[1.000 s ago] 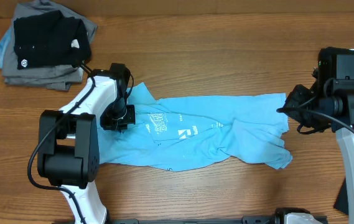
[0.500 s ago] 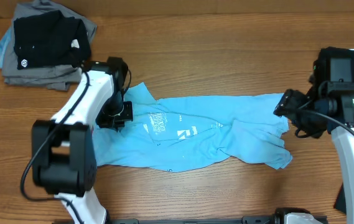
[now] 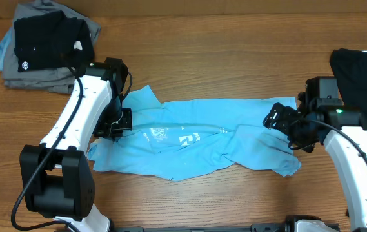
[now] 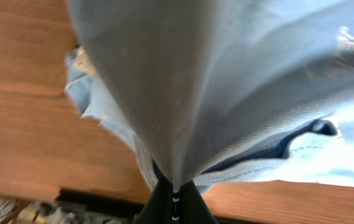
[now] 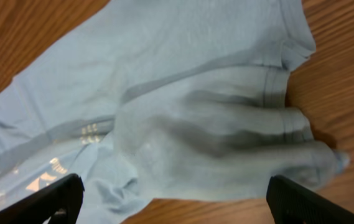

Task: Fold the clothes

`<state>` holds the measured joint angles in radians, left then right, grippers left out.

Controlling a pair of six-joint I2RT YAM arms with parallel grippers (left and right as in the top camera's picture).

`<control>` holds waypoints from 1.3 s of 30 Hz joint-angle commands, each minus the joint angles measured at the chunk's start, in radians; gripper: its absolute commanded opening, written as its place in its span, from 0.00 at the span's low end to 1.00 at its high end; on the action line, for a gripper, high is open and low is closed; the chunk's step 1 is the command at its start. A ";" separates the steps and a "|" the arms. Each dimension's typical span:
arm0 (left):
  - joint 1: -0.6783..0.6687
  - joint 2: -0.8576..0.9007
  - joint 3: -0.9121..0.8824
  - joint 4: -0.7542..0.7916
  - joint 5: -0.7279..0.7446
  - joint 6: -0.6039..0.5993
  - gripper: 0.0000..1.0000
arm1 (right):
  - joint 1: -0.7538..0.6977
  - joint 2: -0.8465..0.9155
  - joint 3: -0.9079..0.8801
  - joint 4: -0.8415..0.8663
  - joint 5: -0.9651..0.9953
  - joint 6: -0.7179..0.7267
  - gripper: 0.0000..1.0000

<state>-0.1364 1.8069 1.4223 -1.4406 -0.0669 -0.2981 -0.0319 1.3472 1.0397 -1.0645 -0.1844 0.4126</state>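
The clothes, a light blue T-shirt (image 3: 196, 138) with white lettering, lie crumpled lengthwise across the middle of the wooden table. My left gripper (image 3: 115, 123) is shut on the shirt's left part. In the left wrist view the cloth (image 4: 226, 81) rises taut from the closed jaws of the left gripper (image 4: 175, 194) and fills most of the picture. My right gripper (image 3: 282, 124) hangs open over the shirt's right end, holding nothing. In the right wrist view its black fingertips (image 5: 57, 196) stand far apart over a wrinkled sleeve (image 5: 226, 137), the right gripper (image 5: 180, 202) empty.
A stack of grey garments with a small black shirt (image 3: 49, 40) on top sits at the back left corner. A black cloth (image 3: 364, 77) lies at the right edge behind my right arm. Bare wood (image 3: 222, 58) stretches behind the T-shirt.
My right gripper has opened, come down towards the shirt's right end and moved left over it. My left gripper rose, still clamped on the cloth.
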 commanded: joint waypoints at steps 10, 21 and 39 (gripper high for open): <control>-0.001 -0.017 0.015 0.012 -0.100 -0.053 0.06 | 0.004 0.219 -0.074 0.103 0.050 0.009 0.96; -0.002 -0.017 0.014 0.029 -0.097 -0.053 0.07 | 0.003 0.260 -0.074 0.069 0.237 0.014 0.87; -0.002 -0.017 0.014 0.051 -0.089 -0.039 0.05 | 0.003 0.321 -0.074 0.134 0.153 0.030 0.33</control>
<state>-0.1364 1.8069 1.4223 -1.3975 -0.1398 -0.3378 -0.0319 1.6634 0.9691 -0.9333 -0.0227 0.4438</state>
